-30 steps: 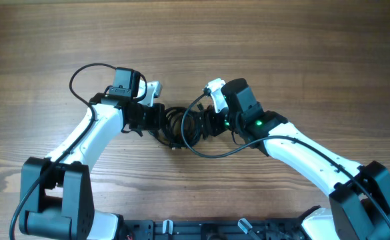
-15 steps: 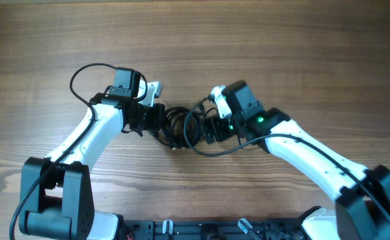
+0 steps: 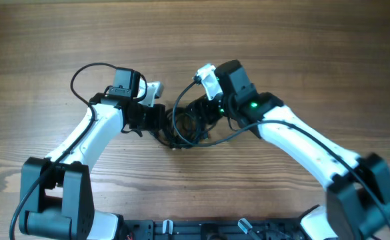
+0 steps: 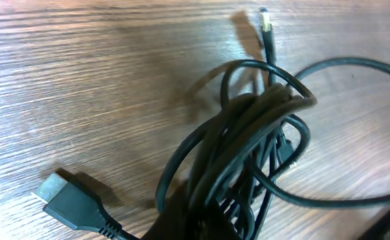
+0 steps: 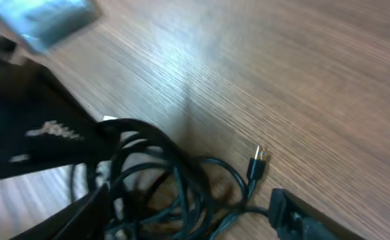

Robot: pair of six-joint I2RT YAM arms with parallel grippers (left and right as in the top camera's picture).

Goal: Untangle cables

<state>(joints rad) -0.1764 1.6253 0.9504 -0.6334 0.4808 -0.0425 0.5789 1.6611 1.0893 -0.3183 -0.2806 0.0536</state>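
Currently logging the cables (image 3: 185, 123) as one tangled bundle lying on the counter (image 3: 261, 40), at mid-width between the two arms. Seeing the left pincer (image 3: 160, 127) clenched on the left side of the bundle. In the left wrist view, watching the strands (image 4: 248, 133) gather into a thick rope running to the bottom edge, with the fingers cut off there. Seeing the right pincer (image 3: 198, 115) released, jaws standing wide with loops of the bundle (image 5: 161, 180) between them. Touching or not: impossible to tell through the blur.

Checking for writing: finding white marks on the dark left pincer (image 5: 41, 133), too smeared to read. Likewise noting a pale block (image 5: 48, 23) at upper left of the right wrist view, out of focus. Noting a green light (image 3: 253, 105) glowing on the right arm.

Picking out plug ends: a flat plug (image 4: 68, 203) with a silver mouth, lying on the wood at lower left of the left wrist view, apart from the bundle. Also a thin plug (image 4: 266, 23) with a metal tip, sticking out at the top. Spotting a small plug (image 5: 257, 160), metal-tipped, beside the loops in the right wrist view. Failing to count separate cords: strands overlapping too tightly. Losing both flanks of the bundle under the pincers from overhead.
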